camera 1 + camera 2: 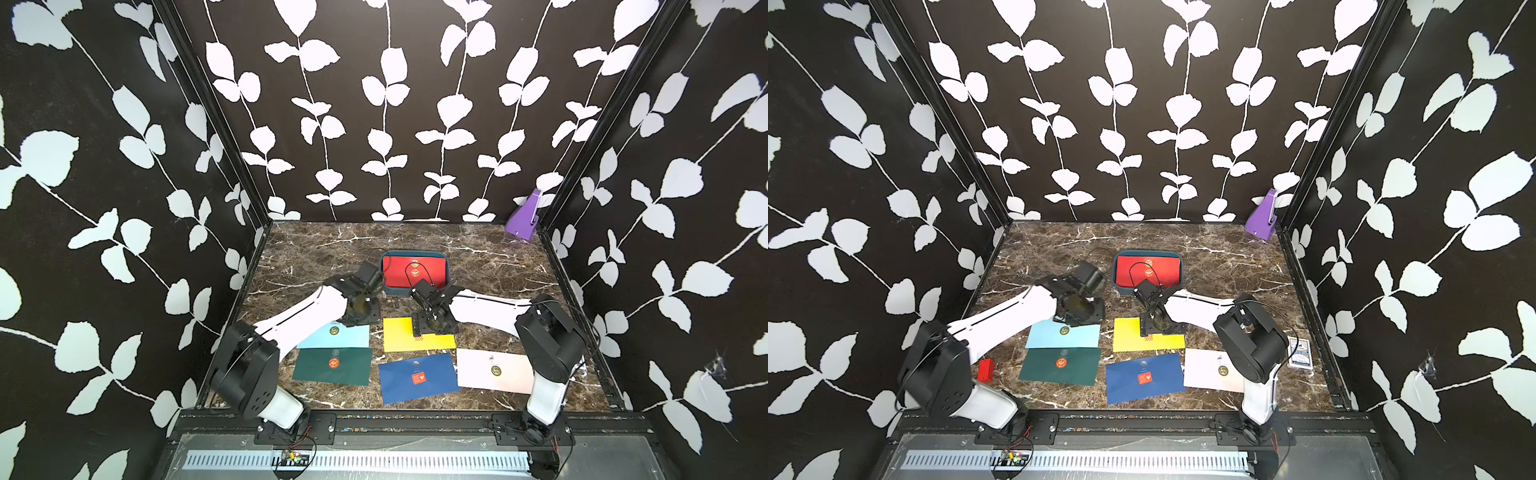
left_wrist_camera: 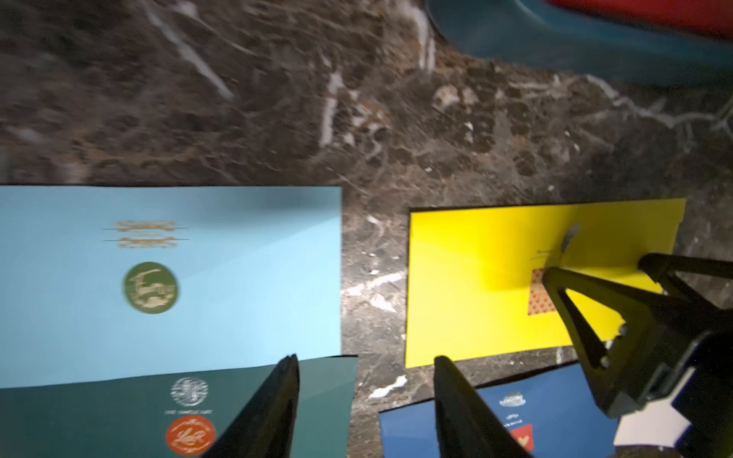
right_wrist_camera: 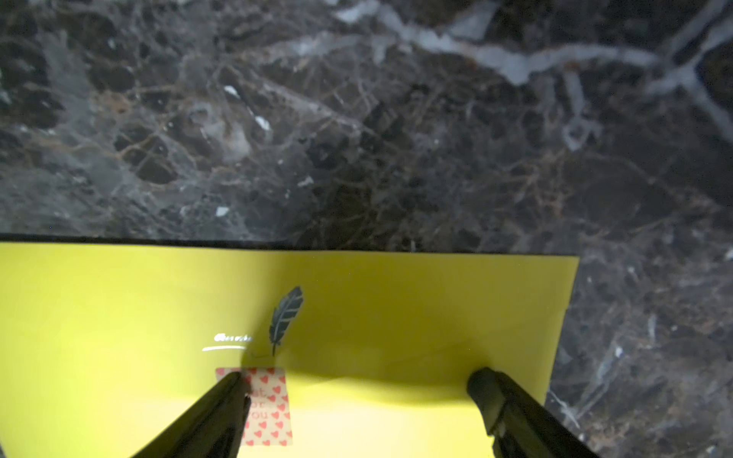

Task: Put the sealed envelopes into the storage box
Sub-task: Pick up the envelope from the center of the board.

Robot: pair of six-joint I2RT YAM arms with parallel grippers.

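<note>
- Nearest the robot, three sealed envelopes lie flat on the marble table [image 1: 490, 266]: dark green envelope [image 1: 332, 365], navy envelope [image 1: 417, 378] and pale pink envelope [image 1: 494, 370]. None is being handled.
- The yellow envelope [image 1: 399, 334] lies at 12 o'clock from the navy one, with the light blue envelope [image 1: 336, 337] at its 9 o'clock.
- The right gripper [image 3: 359, 378] is spread wide and empty over the yellow envelope. One fingertip is at the heart-patterned seal [image 3: 273, 408], the other near a short edge. Whether the tips touch the paper I cannot tell.
- The step in hand looks like picking up this envelope. Flat paper on hard stone gives no edge to catch, so the tips should probably press down lightly and close slowly to raise a ridge to pinch.
- The left gripper [image 2: 365, 360] hovers part-spread and empty, between the light blue and yellow envelopes.
- The storage box [image 1: 395, 291] stands at 12 o'clock from the yellow envelope with the red envelope [image 1: 399, 270] on top. The carry is short, and the envelope should be lowered level.
</note>
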